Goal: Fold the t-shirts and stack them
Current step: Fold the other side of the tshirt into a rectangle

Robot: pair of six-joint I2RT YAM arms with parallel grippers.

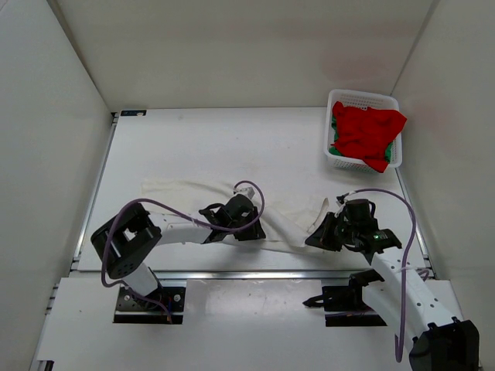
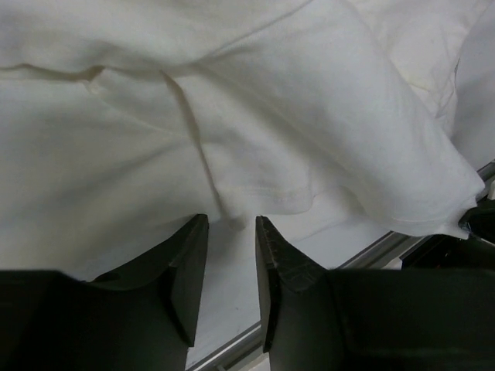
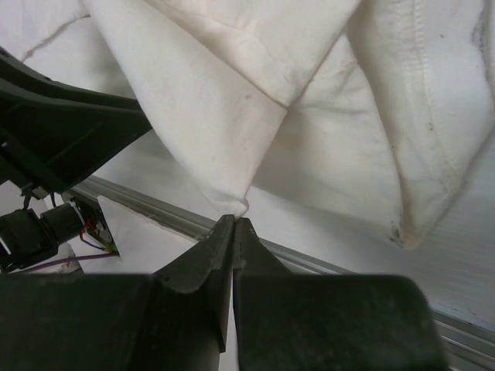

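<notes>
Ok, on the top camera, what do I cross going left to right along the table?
First the left fingers, open at the off-white t-shirt, then the right fingers, shut on its corner, then the white basket holding the red t-shirt.

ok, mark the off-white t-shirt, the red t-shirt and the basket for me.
off-white t-shirt (image 1: 182,197), top view, flat left part of the cloth.
red t-shirt (image 1: 367,130), top view, middle of the bunched cloth.
basket (image 1: 362,95), top view, far rim.
</notes>
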